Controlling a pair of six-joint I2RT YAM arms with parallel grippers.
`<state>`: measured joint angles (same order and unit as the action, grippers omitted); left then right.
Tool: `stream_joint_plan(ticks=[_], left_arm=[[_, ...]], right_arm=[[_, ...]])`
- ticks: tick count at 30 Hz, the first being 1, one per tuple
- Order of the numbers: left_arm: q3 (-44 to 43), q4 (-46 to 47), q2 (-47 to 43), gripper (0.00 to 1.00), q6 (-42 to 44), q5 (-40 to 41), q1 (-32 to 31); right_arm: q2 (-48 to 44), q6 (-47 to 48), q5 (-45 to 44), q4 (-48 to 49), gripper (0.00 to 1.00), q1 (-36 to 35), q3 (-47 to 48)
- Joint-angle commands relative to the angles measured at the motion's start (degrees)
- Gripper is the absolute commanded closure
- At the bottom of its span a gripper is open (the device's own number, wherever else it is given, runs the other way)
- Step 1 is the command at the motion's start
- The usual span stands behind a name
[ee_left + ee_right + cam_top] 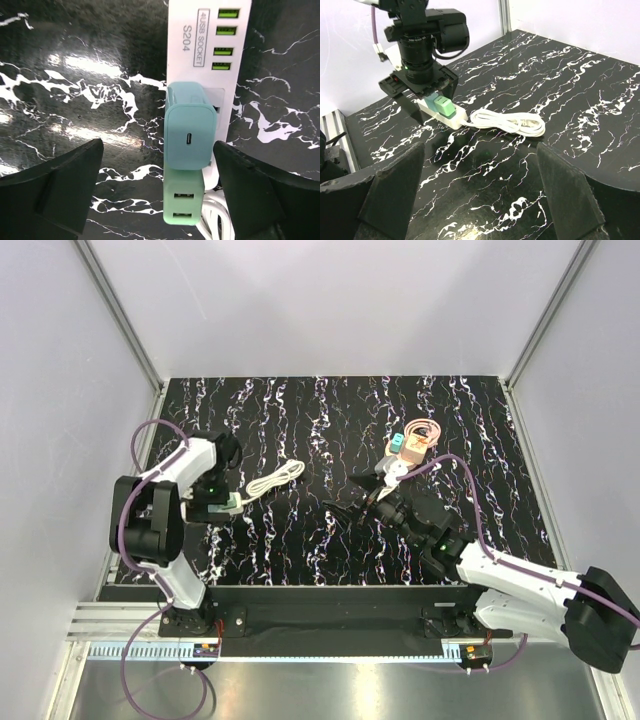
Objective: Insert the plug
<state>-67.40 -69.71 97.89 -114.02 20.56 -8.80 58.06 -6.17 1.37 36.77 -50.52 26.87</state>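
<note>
A: Where's the plug?
B: Seated on white power strip, USB-C face up at the left wrist cam, long side along the strip. Green cube touching it. Left gripper fingers apart, straddling both sides.
A: Counts?
B: One strip, four USB ports. Second teal block: top view only. Right gripper spread, holding nothing.

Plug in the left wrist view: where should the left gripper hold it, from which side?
Pinch the plug by its two flat long sides, coming straight down from above. Those sides are bare, the green cube crowds one end, and the open left gripper straddles it.
</note>
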Motion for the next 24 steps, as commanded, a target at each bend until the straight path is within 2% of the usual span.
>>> stream_joint_plan(ticks=[1,9,13,14,16,17,18,19,21,22,23,24], left_arm=[[-3.5,-3.3,-4.0,0.01,-9.7,3.4,-0.1],[-12.8,-5.0,-3.3,0.01,3.0,0.5,-0.6],[-20.3,-6.1,-1.5,0.01,13.9,5.2,-3.7],[-22.1,-6.5,-1.0,0.01,16.5,6.6,-4.8],[-27.3,-5.2,-0.7,0.01,27.8,9.4,-5.4],[-28.8,-3.7,-0.8,0.01,32.9,9.5,-5.8],[-31.0,-1.3,-1.6,0.01,44.7,9.2,-6.2],[-31.2,5.8,-2.6,0.01,51.5,6.8,-6.7],[-28.3,13.7,-7.1,0.01,63.5,1.6,-8.3],[-26.2,20.7,-9.3,0.01,71.6,-5.1,-9.0],[-20.3,24.9,-11.7,0.01,75.4,-9.9,-9.7],[-16.8,29.6,-17.5,0.01,81.8,-15.6,-10.2]], right_arm=[[0.7,1.3,-0.5,-0.1,0.0,-0.2,2.8],[2.1,2.0,0.0,-5.4,0.0,-0.2,6.0],[2.3,0.1,-1.0,-12.1,0.0,-0.3,10.5],[2.1,-2.9,-1.0,-16.8,0.0,-0.2,11.4],[1.0,-7.5,-6.4,-23.3,0.01,-0.2,15.7],[-0.2,-12.1,-8.9,-31.1,0.0,-0.2,17.1],[-0.9,-14.5,-15.6,-35.2,0.0,-0.2,19.8],[-1.8,-16.6,-18.8,-39.3,0.0,-0.2,20.8],[-3.9,-19.7,-24.1,-50.2,0.0,-0.2,24.8],[-5.1,-20.6,-25.2,-53.8,0.0,-0.2,26.5],[-5.6,-23.6,-27.2,-60.3,0.0,-0.1,28.2],[-6.0,-25.2,-27.6,-62.9,0.0,-0.3,31.1]])
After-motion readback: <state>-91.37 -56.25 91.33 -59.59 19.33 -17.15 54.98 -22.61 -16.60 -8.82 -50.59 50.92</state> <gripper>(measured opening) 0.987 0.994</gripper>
